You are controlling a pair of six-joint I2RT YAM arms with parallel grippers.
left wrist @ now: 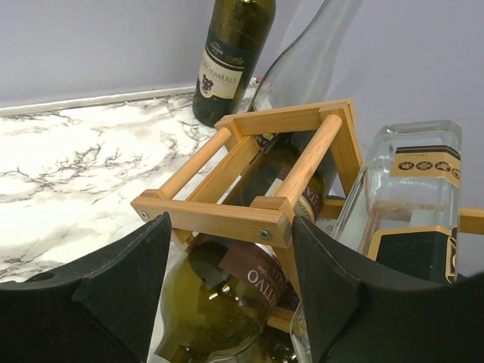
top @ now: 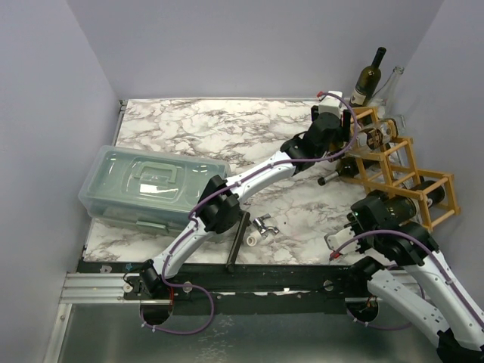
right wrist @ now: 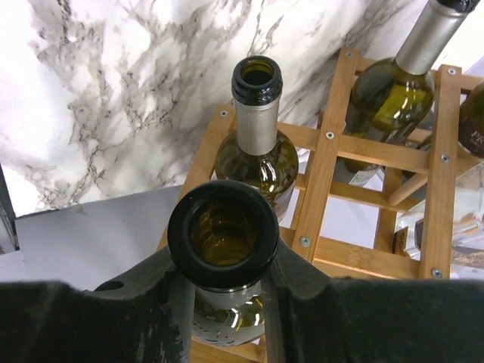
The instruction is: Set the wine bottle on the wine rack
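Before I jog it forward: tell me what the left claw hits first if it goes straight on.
The left claw, open, would probably meet the wine rack first: its top cell's wooden front bar lies dead ahead. Depth is hard to judge.

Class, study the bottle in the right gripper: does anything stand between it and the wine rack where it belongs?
Nothing visible does. The right gripper is shut on the neck of the wine bottle, and its body seems already inside the wine rack. The neighbouring bottle lies in the next cell, beside it, not ahead.
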